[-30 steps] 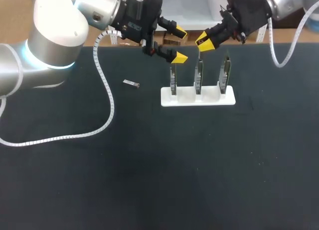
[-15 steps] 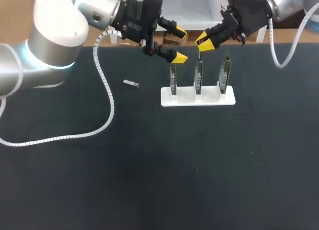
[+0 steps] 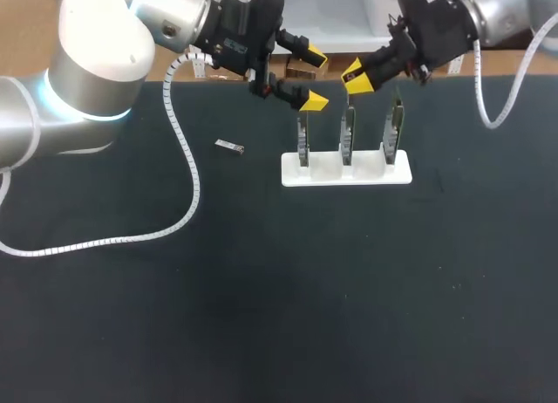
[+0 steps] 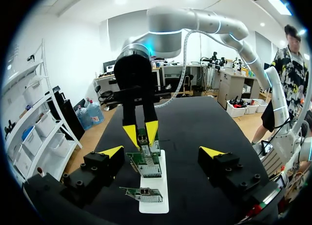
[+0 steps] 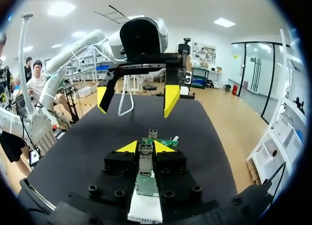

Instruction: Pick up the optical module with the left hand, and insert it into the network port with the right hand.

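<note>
The optical module (image 3: 229, 146) is too small for detail — the right end effector (image 5: 146, 147) leaves the stand (image 5: 144, 209) in clear view.

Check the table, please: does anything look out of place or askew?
One thing: the optical module lies loose on the table, at a slant, apart from the white stand and untouched. The three boards in the stand are upright; nothing looks spilled or damaged.

table (image 3: 261, 290): matt black | stand (image 3: 345, 172): white plastic | module (image 3: 229, 146): metallic, seemingly
</note>
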